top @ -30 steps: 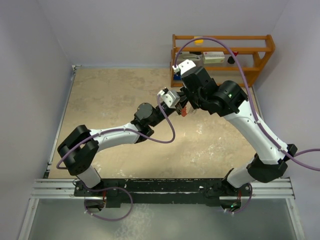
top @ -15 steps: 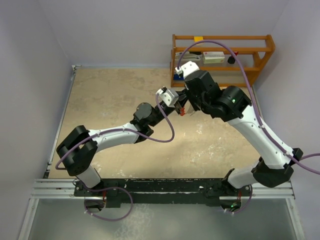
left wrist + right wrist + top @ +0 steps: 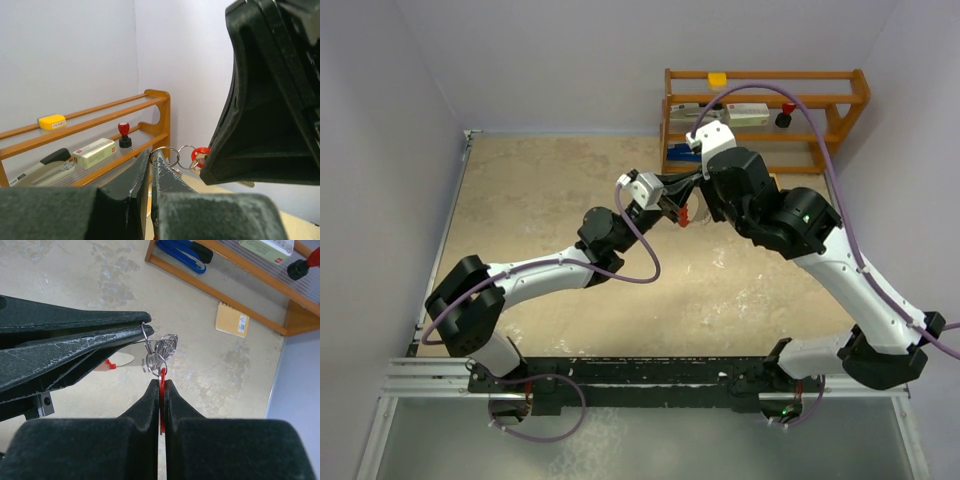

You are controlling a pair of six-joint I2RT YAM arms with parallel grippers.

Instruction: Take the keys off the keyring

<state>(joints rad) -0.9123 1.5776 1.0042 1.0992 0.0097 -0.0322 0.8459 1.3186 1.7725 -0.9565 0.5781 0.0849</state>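
In the right wrist view my right gripper [image 3: 161, 382] is shut on the red head of a key [image 3: 162, 376]. Silvery rings [image 3: 159, 359] of the keyring link that key to my left gripper's fingertips [image 3: 135, 325], which pinch one ring. A white-and-red fob [image 3: 120, 361] shows just below the left fingers. In the left wrist view my left gripper [image 3: 151, 153] is shut on a ring [image 3: 167, 156]. A second ring leads to the red key head [image 3: 201, 151] at the edge of the right gripper. From above, both grippers meet over the table, left gripper [image 3: 672, 207] beside right gripper [image 3: 692, 205].
A wooden shelf [image 3: 765, 100] stands at the back right, holding a yellow block [image 3: 51, 121], a white box [image 3: 95, 152], a red-topped knob [image 3: 123, 135] and a blue stapler [image 3: 182, 252]. A tan notepad [image 3: 232, 320] lies on the table near the shelf.
The left wrist has drawn back to the left and the right wrist to the right. The red key between them has stayed about where it was.
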